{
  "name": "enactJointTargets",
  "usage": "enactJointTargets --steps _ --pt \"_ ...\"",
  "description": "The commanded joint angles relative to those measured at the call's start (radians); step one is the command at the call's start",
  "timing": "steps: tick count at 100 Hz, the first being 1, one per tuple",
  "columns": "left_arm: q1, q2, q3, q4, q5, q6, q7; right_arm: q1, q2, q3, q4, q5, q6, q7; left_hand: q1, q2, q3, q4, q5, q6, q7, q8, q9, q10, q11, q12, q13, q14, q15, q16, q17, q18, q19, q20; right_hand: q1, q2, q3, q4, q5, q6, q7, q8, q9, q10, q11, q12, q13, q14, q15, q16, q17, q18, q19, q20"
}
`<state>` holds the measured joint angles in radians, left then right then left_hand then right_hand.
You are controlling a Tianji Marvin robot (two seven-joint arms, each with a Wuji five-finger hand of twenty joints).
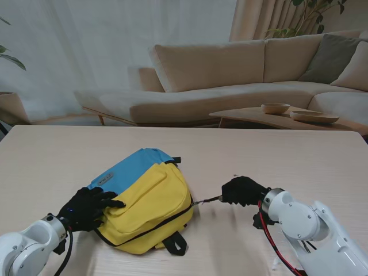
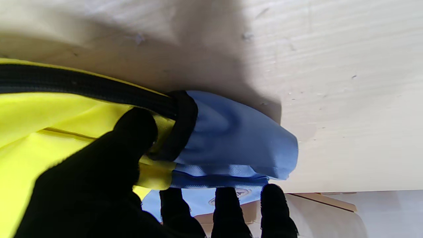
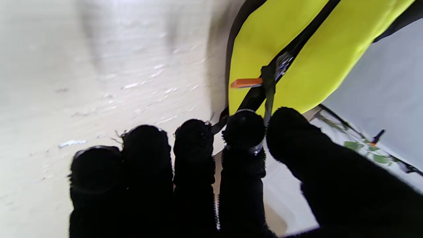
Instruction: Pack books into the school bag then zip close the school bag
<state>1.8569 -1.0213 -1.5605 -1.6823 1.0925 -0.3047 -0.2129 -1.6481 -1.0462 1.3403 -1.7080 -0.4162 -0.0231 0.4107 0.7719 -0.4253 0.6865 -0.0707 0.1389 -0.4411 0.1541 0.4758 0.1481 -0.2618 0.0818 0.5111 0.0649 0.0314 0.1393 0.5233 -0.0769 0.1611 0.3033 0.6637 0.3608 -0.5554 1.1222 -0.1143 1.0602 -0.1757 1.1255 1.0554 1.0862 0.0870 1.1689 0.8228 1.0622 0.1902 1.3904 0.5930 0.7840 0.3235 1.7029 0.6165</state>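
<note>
A pale wood table (image 1: 299, 155) fills the foreground. Behind it stands a beige sofa (image 1: 230, 80) with a grey cushion (image 1: 333, 57), before a white curtain (image 1: 75, 52). A low side table (image 1: 259, 118) carries two bowls (image 1: 275, 108). Leaves (image 1: 313, 14) show in the corner.

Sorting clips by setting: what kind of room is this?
Most likely a living room, or a lab staged as one: a beige sofa with cushions, a low coffee table carrying bowls, and a sheer curtain stand behind the pale wooden table.

Stand camera high up, looks down at whole table (image 1: 52, 155). Wrist cameras very close, look along fingers. All three see bag (image 1: 146, 198).
</note>
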Motion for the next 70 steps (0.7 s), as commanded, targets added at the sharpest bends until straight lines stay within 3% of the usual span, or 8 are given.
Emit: enactJointTargets --steps 1,48,70 --pt "-0.021 0.009 -0.013 0.037 -0.003 0.014 -0.041 -0.037 0.017 0.01 -0.015 0.0 -0.016 0.021 0.087 -0.026 0.111 0.012 -0.008 0.103 0.026 0.046 0.007 0.07 0.046 0.025 -0.014 0.04 0.01 0.014 -0.009 -0.02 -0.033 0.016 -0.038 0.007 -0.026 0.028 0.044 0.035 0.066 0.009 0.014 -0.007 0.008 -0.011 0.03 0.021 0.004 0.001 0.002 0.009 0.082 -0.002" --pt "-0.255 0.026 0.076 0.233 -0.096 -0.032 -0.091 -0.174 0.045 0.073 -0.096 0.048 -0.183 0.122 0.086 -0.015 0.101 0.009 -0.004 0.103 0.015 0.061 0.01 0.067 0.052 0.026 -0.012 0.038 0.015 0.016 -0.009 -0.021 -0.029 0.015 -0.038 0.018 -0.035 0.031 0.043 0.033 0.062 0.009 0.012 -0.008 0.005 -0.014 0.026 0.021 -0.002 -0.001 0.0 0.006 0.079 0.0" --pt "-0.317 0.03 0.118 0.26 -0.163 -0.048 -0.136 -0.198 0.054 0.061 -0.118 0.056 -0.209 0.15 0.044 0.002 0.07 0.005 0.004 0.105 0.029 0.071 0.013 0.072 0.057 0.025 -0.014 0.038 0.011 0.014 -0.013 -0.018 -0.036 0.013 -0.039 0.018 -0.037 0.03 0.039 0.031 0.06 0.008 0.01 -0.007 0.002 -0.015 0.028 0.02 -0.002 -0.001 -0.002 0.005 0.078 0.0"
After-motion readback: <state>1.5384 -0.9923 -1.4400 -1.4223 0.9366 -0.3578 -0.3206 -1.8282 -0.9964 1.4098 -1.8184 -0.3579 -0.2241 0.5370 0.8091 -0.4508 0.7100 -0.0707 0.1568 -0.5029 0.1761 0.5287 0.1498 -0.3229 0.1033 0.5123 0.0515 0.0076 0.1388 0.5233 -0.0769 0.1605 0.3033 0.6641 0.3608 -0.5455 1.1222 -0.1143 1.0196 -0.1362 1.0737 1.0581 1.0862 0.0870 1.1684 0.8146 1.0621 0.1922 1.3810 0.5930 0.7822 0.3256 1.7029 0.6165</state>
